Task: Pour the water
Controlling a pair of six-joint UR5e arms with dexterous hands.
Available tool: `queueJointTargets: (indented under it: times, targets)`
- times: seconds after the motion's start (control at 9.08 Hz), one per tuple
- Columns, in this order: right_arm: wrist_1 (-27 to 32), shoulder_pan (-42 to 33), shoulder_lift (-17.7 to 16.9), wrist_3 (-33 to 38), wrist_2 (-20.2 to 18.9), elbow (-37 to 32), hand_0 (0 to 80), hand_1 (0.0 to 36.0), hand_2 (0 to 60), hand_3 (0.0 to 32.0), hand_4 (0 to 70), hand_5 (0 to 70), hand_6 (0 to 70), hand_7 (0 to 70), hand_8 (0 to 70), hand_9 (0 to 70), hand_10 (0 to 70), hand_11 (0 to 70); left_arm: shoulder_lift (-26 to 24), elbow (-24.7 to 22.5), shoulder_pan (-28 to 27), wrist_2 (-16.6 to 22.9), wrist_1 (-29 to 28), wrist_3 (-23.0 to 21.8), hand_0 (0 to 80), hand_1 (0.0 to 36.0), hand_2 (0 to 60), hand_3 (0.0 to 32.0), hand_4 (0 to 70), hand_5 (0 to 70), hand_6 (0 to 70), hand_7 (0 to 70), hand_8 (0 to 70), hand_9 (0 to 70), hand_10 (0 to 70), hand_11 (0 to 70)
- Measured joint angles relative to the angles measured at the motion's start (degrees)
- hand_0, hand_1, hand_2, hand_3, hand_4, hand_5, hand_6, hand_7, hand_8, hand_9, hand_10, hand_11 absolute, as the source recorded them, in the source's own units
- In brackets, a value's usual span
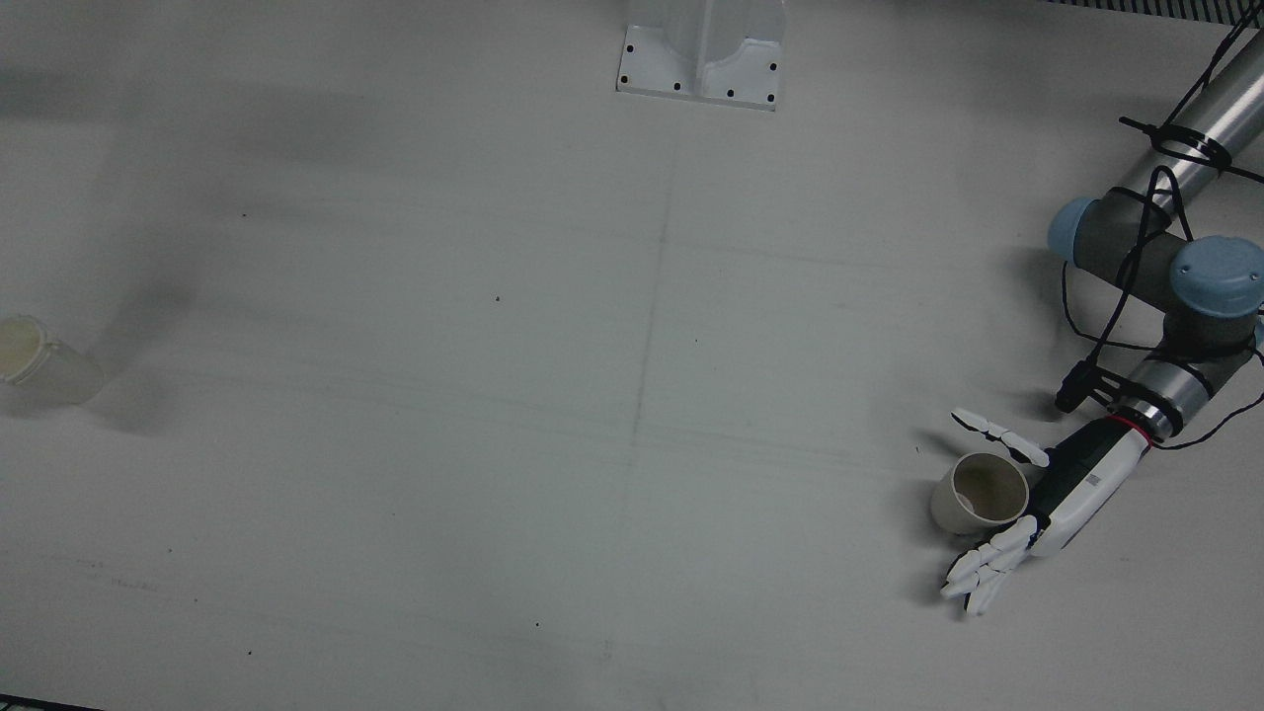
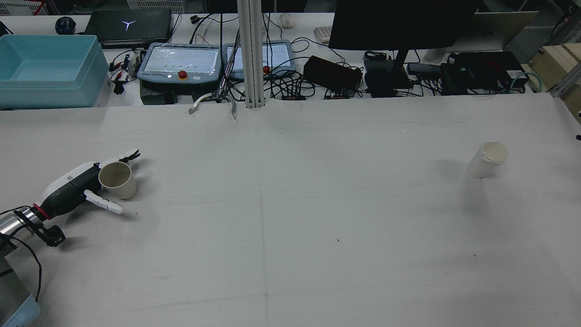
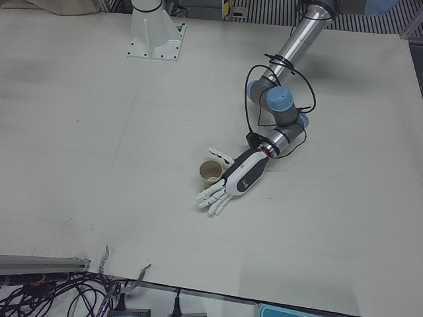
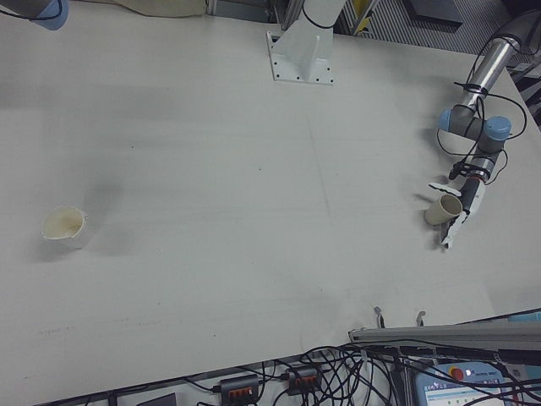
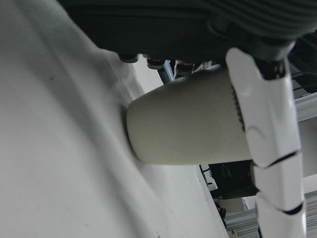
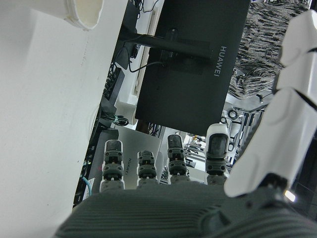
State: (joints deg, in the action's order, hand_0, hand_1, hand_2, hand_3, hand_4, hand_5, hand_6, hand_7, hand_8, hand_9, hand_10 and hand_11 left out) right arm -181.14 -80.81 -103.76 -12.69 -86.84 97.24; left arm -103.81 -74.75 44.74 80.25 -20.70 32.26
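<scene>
Your left hand is spread around the near cup, not yet closed on it.

Taking that cup (image 1: 980,493) as your landmark: your left hand (image 1: 1047,499) sits right beside it, on the table's outer side, palm facing its wall. The thumb (image 1: 999,435) reaches past it on the pedestal side and the fingers (image 1: 983,570) fan out on the operator side, so the cup stands upright between them. The left hand view shows one finger lying across the cup near its rim; whether it presses I cannot tell. Your next move is probably just to curl in across the cup's upright axis. The second cup (image 2: 488,159) stands well apart, at the far end of the table. Your right hand (image 6: 208,163) appears only in its own camera, fingers spread and holding nothing, with that cup's rim (image 6: 85,12) ahead.
</scene>
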Motion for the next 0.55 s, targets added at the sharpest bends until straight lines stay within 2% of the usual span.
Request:
queueJointTargets:
  times: [0.11, 0.22, 0.33, 0.55]
  targets:
    - [0.00, -0.02, 0.01, 0.02, 0.00, -0.10, 46.1, 11.3, 13.0, 0.0, 3.5, 66.5, 10.4, 20.9, 8.1, 11.3, 10.9, 16.9, -0.98, 0.73, -0.11, -0.09, 0.27, 0.00, 57.2, 18.1, 6.0, 0.0, 19.2, 59.7, 4.9, 13.7, 2.4, 1.3, 2.3, 5.5]
    - [0.00, -0.03, 0.00, 0.05, 0.03, -0.15, 46.0, 11.3, 12.6, 0.0, 3.7, 64.6, 10.2, 20.8, 8.0, 11.2, 10.8, 16.8, -1.56, 1.20, -0.18, -0.44, 0.36, 0.00, 59.9, 19.4, 6.0, 0.0, 26.0, 70.0, 6.4, 13.4, 2.8, 1.3, 3.0, 6.3]
    - [0.00, -0.04, 0.01, 0.08, 0.08, -0.21, 46.1, 11.3, 12.2, 0.0, 3.9, 63.7, 10.3, 20.8, 7.9, 11.1, 10.7, 16.7, -1.85, 1.44, -0.22, -1.25, 0.37, 0.00, 59.9, 17.4, 3.5, 0.0, 39.6, 70.0, 7.7, 16.4, 2.5, 1.8, 3.6, 6.8]
    - [0.00, -0.17, 0.13, 0.14, 0.19, -0.50, 45.9, 11.2, 11.8, 0.0, 3.1, 62.4, 9.5, 19.8, 7.8, 10.9, 10.8, 16.8, -2.02, 1.56, -0.25, -3.26, 0.41, -0.06, 52.7, 8.5, 1.6, 0.0, 67.0, 70.0, 11.1, 21.4, 3.5, 3.1, 4.0, 6.1]
